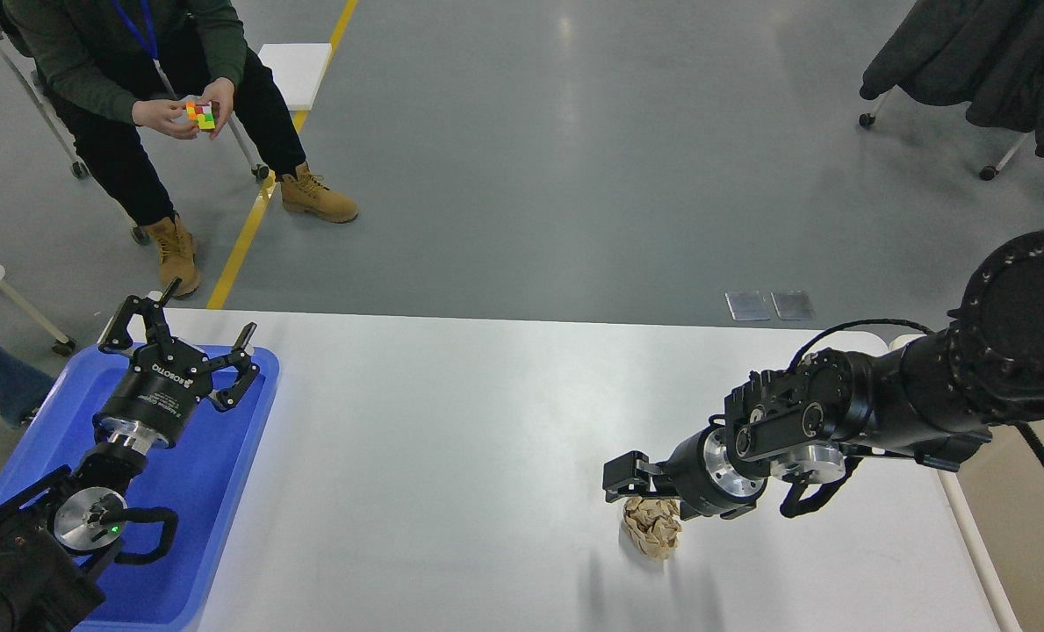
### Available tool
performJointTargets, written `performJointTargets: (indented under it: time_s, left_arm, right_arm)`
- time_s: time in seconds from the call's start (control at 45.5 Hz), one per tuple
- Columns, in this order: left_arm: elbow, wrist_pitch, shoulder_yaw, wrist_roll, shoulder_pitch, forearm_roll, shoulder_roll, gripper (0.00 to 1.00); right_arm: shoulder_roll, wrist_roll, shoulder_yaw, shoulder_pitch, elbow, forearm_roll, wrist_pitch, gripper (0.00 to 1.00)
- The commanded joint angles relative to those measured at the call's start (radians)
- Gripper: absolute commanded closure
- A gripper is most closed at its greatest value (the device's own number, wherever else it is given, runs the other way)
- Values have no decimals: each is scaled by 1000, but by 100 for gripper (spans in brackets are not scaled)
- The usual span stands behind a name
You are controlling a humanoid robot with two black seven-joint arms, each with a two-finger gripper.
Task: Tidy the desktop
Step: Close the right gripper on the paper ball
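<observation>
Left fingers [183,329] splayed above blue tray [241,456]; right arm [838,421] over paper wad [653,525].

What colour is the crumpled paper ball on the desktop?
Light brown, like kraft paper. The crumpled paper ball shows best in the head view.

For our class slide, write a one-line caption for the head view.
Right gripper reaches a crumpled brown paper ball on the white desktop; open left gripper hovers over a blue tray.
</observation>
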Motion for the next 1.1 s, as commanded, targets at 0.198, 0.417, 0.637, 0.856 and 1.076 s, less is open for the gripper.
performJointTargets:
  time_s: [0.198,0.417,0.637,0.856,1.076]
  left_arm:
    - [0,0,0,1,0,0,0,1]
    - [0,0,0,1,0,0,-1,1]
    - [0,0,0,-1,-1,0,-1,1]
    - [0,0,0,-1,0,0,0,1]
    - [0,0,0,-1,0,0,0,1]
  right_arm:
    - [5,2,6,-108,-31,-38,-127,0]
    - [22,2,0,-122,-59,-42,-131,0]
    - [42,2,2,-149,-76,-65,-156,0]
    - [42,2,-3,-171,-106,-66,-182,0]
    - [42,2,-6,-198,-112,-78,-193,0]
